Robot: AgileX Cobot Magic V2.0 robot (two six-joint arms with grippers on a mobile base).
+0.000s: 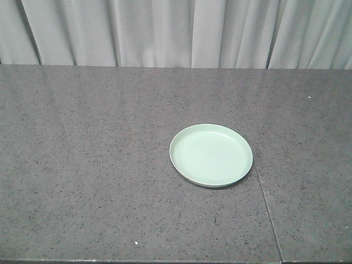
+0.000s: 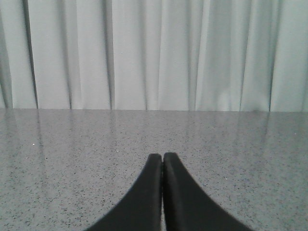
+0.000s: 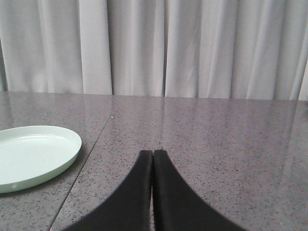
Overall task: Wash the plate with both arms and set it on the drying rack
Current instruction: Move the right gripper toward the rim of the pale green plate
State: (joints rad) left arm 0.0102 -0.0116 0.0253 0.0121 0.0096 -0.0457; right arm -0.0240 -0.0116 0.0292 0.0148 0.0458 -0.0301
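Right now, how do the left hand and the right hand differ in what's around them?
The right hand has the plate off to its left; the left hand has only bare counter ahead of it.
A seam in the counter runs between the right hand and the plate; no seam shows near the left hand.
Shared: both hands are shut, hold nothing, and point across the counter toward the curtain.

Nothing to read here as far as I can see. No lettering, numbers or logos show on the plate (image 1: 211,155), it just looks plain mint green from where I stand. Same for the speckled tabletop (image 1: 82,165) and the curtain (image 1: 165,33) behind it.
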